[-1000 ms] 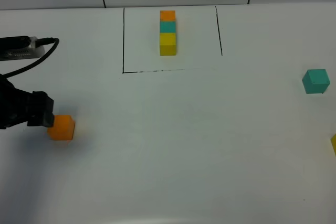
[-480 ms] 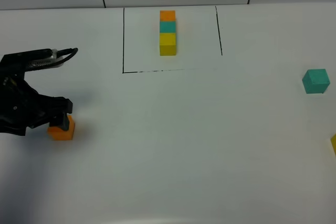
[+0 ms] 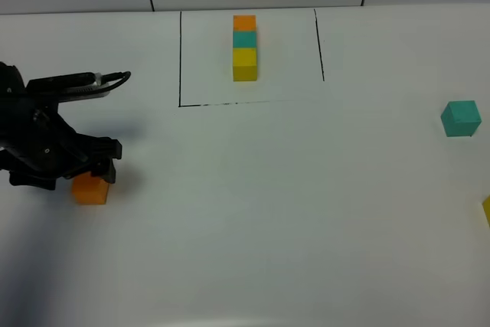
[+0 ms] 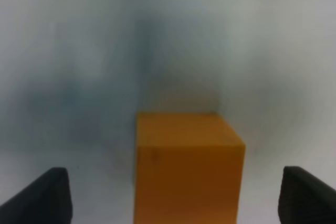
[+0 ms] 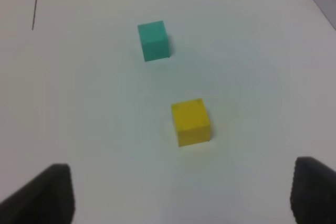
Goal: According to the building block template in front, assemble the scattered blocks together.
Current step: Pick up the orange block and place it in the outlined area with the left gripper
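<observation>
Orange cube (image 4: 189, 156) is seen between the spread jaws of the left claw (image 4: 181, 196), with a gap on each side. It is not gripped and rests on the white table (image 3: 253, 212). The right claw (image 5: 181, 195) is held wide too, with nothing between its jaws. Ahead of it lie the yellow cube (image 5: 191, 122), nearer, and the teal cube (image 5: 153, 40), farther. The template row (image 3: 245, 47) is seen well apart from both claws, inside a black frame (image 3: 181, 59).

Orange, teal, yellow template row (image 3: 244, 47) inside thin black frame (image 3: 181, 59). Loose orange cube (image 3: 90, 190), teal cube (image 3: 460, 119), yellow cube (image 5: 191, 121). Plain white table (image 3: 268, 212).
</observation>
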Controlling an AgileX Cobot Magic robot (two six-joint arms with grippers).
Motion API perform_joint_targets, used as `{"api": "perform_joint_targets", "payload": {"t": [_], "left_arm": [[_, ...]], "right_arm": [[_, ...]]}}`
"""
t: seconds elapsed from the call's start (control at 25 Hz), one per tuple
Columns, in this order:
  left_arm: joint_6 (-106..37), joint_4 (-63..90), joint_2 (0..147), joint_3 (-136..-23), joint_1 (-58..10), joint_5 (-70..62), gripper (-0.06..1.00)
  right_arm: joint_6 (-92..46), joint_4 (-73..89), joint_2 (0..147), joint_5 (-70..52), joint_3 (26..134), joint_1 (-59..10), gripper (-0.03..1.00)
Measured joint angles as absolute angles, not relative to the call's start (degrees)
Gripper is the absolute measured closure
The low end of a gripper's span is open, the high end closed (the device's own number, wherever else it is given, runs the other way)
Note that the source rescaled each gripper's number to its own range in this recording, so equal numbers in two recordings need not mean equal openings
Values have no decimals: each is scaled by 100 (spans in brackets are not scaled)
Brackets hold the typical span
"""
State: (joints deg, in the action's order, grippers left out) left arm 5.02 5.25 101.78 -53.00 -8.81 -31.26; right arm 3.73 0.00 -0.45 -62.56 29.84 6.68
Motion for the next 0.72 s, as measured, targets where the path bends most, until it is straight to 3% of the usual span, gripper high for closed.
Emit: {"api": "perform_joint_targets", "payload": {"t": [0.56, 0.64, 0.72], "left_arm": [[502, 525, 10547, -5363, -1070, -3039, 19], [502, 525, 10547, -5363, -1075, -3039, 27], [504, 525, 10547, -5363, -1075, -3022, 43]], "right_arm": [[373, 0, -45, -6256, 2984, 668, 27], [373, 0, -45, -6256, 2984, 668, 27], [373, 0, -45, -6256, 2984, 668, 27]]}}
